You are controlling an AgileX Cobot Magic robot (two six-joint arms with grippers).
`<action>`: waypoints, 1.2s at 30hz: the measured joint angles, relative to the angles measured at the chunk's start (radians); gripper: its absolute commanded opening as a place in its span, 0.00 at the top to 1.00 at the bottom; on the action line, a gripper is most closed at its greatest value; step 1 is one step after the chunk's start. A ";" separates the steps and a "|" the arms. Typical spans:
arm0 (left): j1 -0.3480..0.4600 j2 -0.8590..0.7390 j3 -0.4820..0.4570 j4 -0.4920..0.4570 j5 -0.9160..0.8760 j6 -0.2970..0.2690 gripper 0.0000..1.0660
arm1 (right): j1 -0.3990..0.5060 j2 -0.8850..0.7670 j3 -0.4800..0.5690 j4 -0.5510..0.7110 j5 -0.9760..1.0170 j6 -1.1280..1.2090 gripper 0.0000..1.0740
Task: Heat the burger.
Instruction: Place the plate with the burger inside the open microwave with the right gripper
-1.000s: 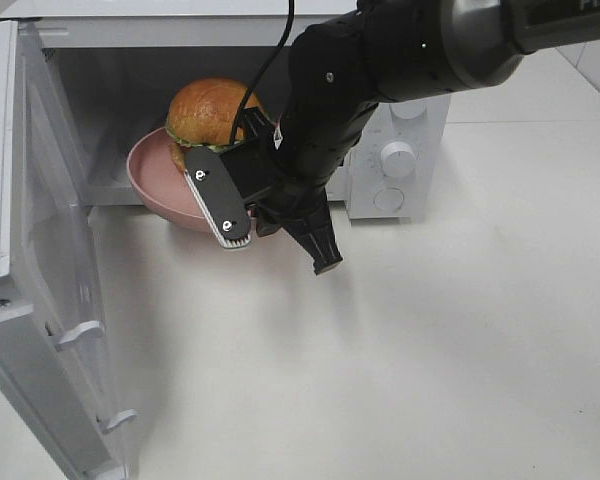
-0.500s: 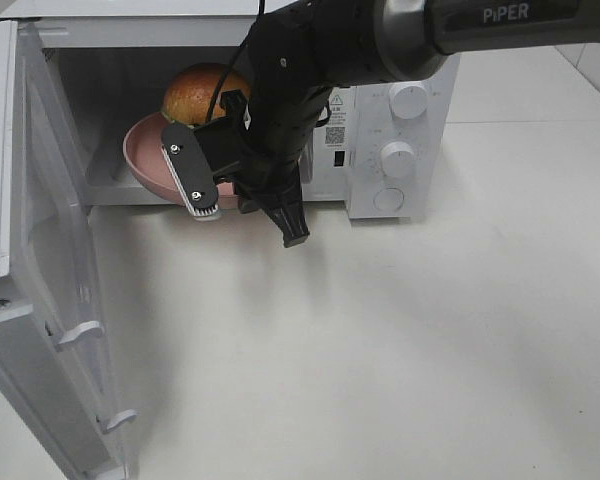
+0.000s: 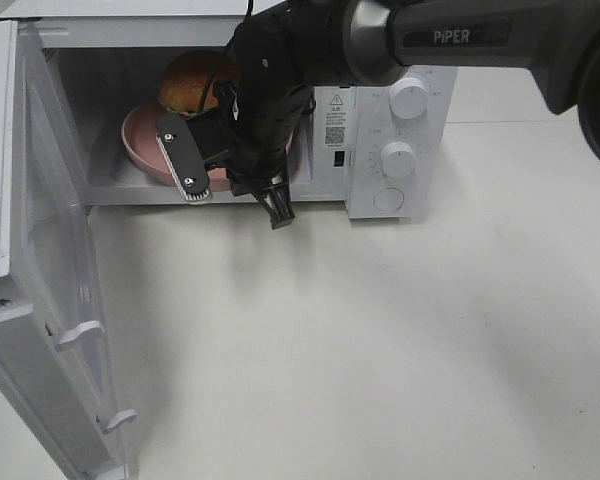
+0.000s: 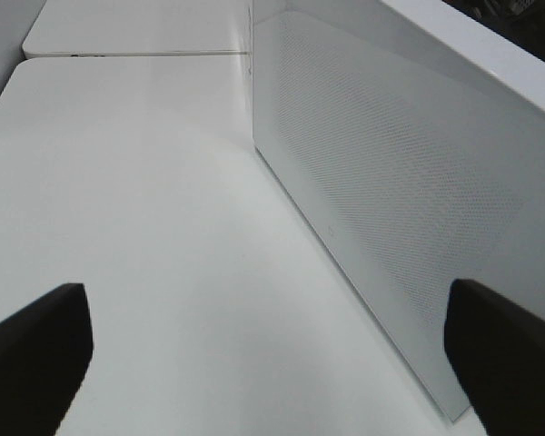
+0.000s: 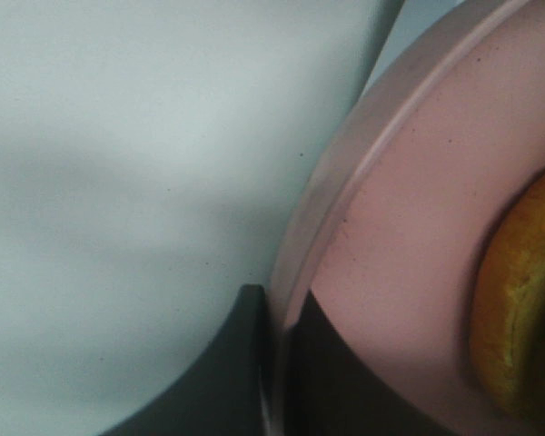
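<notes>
The burger (image 3: 187, 85), with a golden-brown bun, sits on a round pink plate (image 3: 140, 145) inside the open microwave cavity (image 3: 110, 90). My right gripper (image 3: 225, 180) is shut on the plate's near rim and reaches in through the door opening. In the right wrist view its dark fingers (image 5: 254, 381) clamp the plate's rim (image 5: 345, 209), with the bun's edge (image 5: 527, 300) beside it. I cannot tell whether the plate rests on the cavity floor. My left gripper (image 4: 272, 363) is open and empty over the white table, next to the microwave's perforated door (image 4: 391, 182).
The microwave door (image 3: 30, 260) stands wide open at the left, reaching toward the front edge. The control panel with its knobs (image 3: 398, 158) is right of the cavity. The white table (image 3: 380, 340) lies in front.
My right arm has carried the plate and burger from the cavity's front lip back and left, deeper into the microwave.
</notes>
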 measured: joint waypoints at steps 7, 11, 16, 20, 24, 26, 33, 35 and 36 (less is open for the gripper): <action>0.000 0.000 0.000 0.000 0.000 0.000 0.07 | -0.021 0.043 -0.081 -0.015 0.024 0.019 1.00; 0.000 0.000 0.000 0.000 0.000 0.000 0.07 | -0.028 0.056 -0.103 -0.016 0.023 0.019 1.00; 0.000 0.000 0.000 0.000 0.000 0.000 0.07 | -0.034 0.077 -0.136 -0.017 0.023 0.020 0.99; 0.000 0.000 0.000 0.000 0.000 0.000 0.07 | -0.035 0.093 -0.145 -0.017 0.017 0.019 0.98; 0.000 0.000 0.000 0.000 0.000 0.000 0.07 | -0.035 0.103 -0.145 -0.020 0.009 0.010 0.97; 0.000 0.000 0.000 0.000 0.000 0.000 0.07 | -0.035 0.103 -0.145 -0.020 -0.001 0.006 0.95; 0.000 0.000 0.000 0.000 0.000 0.000 0.07 | -0.035 0.103 -0.145 -0.022 -0.029 0.004 0.85; 0.000 0.000 0.000 0.000 0.000 0.000 0.07 | -0.035 0.102 -0.147 -0.025 -0.044 0.003 0.80; 0.000 0.000 0.000 0.000 0.000 0.000 0.07 | -0.035 0.100 -0.154 -0.028 -0.058 0.003 0.75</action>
